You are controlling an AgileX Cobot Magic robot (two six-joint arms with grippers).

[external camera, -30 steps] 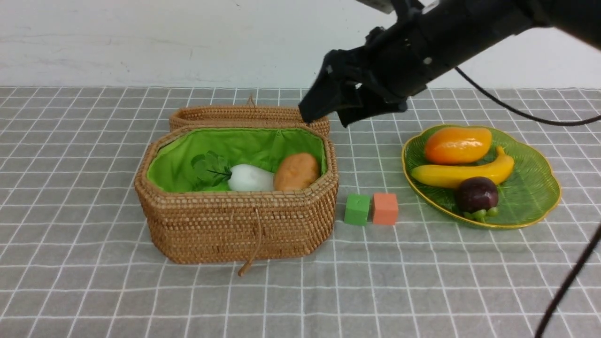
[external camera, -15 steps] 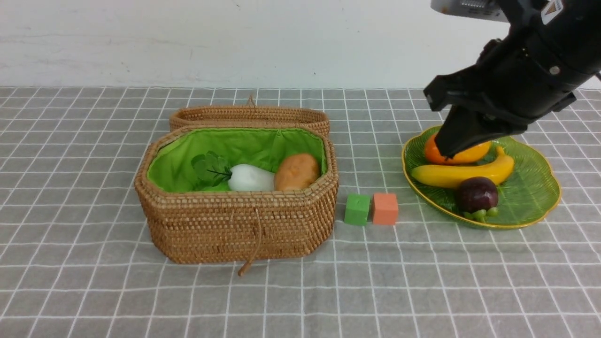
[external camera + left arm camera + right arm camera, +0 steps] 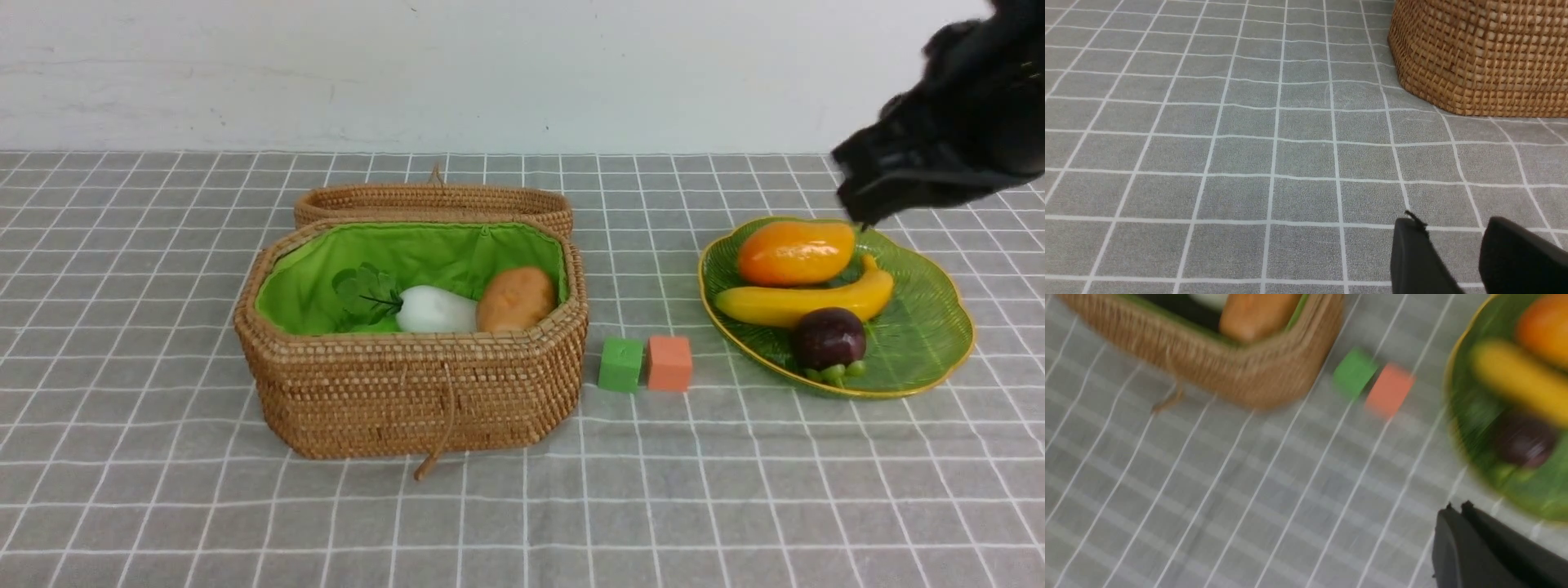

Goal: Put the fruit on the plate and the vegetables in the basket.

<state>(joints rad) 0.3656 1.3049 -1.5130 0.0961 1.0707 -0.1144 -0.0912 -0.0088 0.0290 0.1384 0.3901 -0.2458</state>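
The brown woven basket with green lining holds a white radish with green leaves and an orange-brown potato. On the green leaf-shaped plate lie a mango, a banana and a dark-purple mangosteen. My right gripper hangs blurred above the plate's far edge, shut and empty; its wrist view shows the tips pressed together. My left gripper stands open over bare cloth, beside the basket's wall, and is out of the front view.
A small green cube and an orange cube sit side by side between basket and plate. The basket's woven lid lies behind it. A white wall runs along the table's far edge.
My right arm has swung from above the basket's back right corner to the right, past the mango, to the frame's right edge. Its fingers have closed with nothing in them.
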